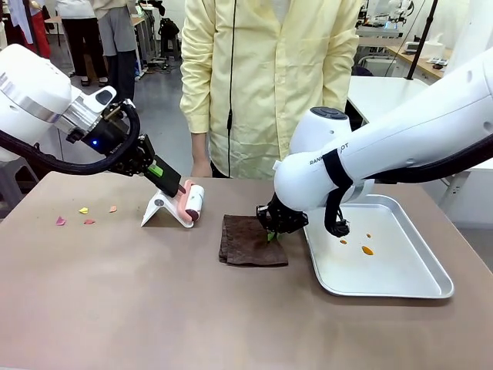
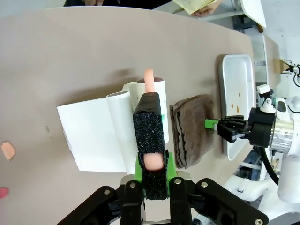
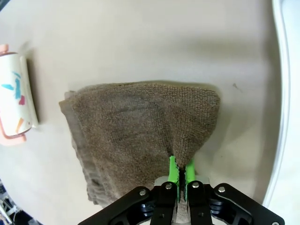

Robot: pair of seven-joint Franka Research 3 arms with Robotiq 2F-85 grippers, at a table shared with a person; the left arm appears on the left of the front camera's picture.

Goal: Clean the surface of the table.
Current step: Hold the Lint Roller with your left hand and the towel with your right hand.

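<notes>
The brownish table [image 1: 115,308] carries a folded brown cloth [image 1: 250,240] at its middle. My right gripper [image 1: 271,231] is shut on the cloth's right edge. In the right wrist view the green pads [image 3: 172,169] pinch a raised corner of the cloth [image 3: 140,126]. My left gripper [image 1: 166,179] is shut on the pink handle of a white lint roller [image 1: 192,202], whose roll rests on a white stand [image 1: 158,210]. The left wrist view has the handle [image 2: 149,79] running between the black fingers [image 2: 150,136]. Coloured bits stick to the roll [image 3: 16,93].
Several small paper scraps [image 1: 83,210] lie on the table's left part. A silver tray [image 1: 431,266] with orange stains sits at the right, close to the cloth. A person in a yellow shirt [image 1: 269,77] stands at the far edge.
</notes>
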